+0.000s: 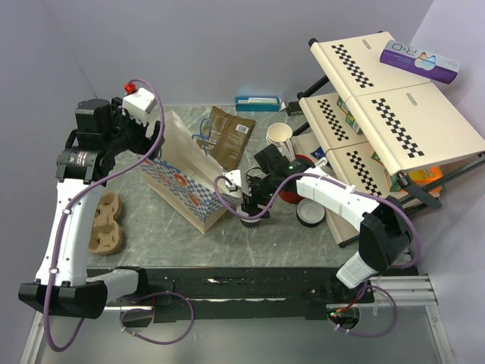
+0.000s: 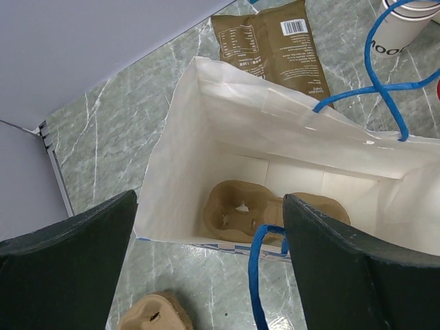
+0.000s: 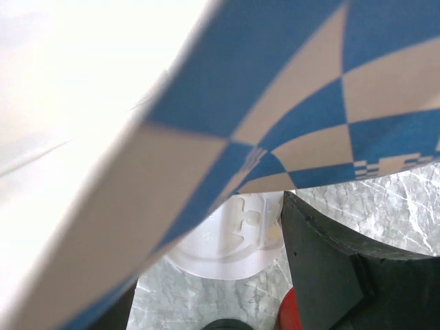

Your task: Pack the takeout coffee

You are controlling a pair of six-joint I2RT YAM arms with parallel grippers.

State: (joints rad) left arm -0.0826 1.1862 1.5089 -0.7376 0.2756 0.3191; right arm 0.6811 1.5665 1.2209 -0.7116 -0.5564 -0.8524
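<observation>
The takeout coffee shows in the right wrist view as a round white lid, partly hidden by the bag's blue-checked wall. My right gripper is closed around it, the right finger against the lid's rim; the left finger is mostly hidden. From above, this gripper sits at the right end of the paper bag, low over the table. My left gripper is open over the bag's mouth, with a blue handle by its right finger. A brown cup carrier lies inside the bag.
A second cup carrier lies on the table at the left. A brown coffee pouch lies behind the bag. A stack of lidless cups, a red cup and a round black-sided container with a white top stand at the right. A folding rack fills the far right.
</observation>
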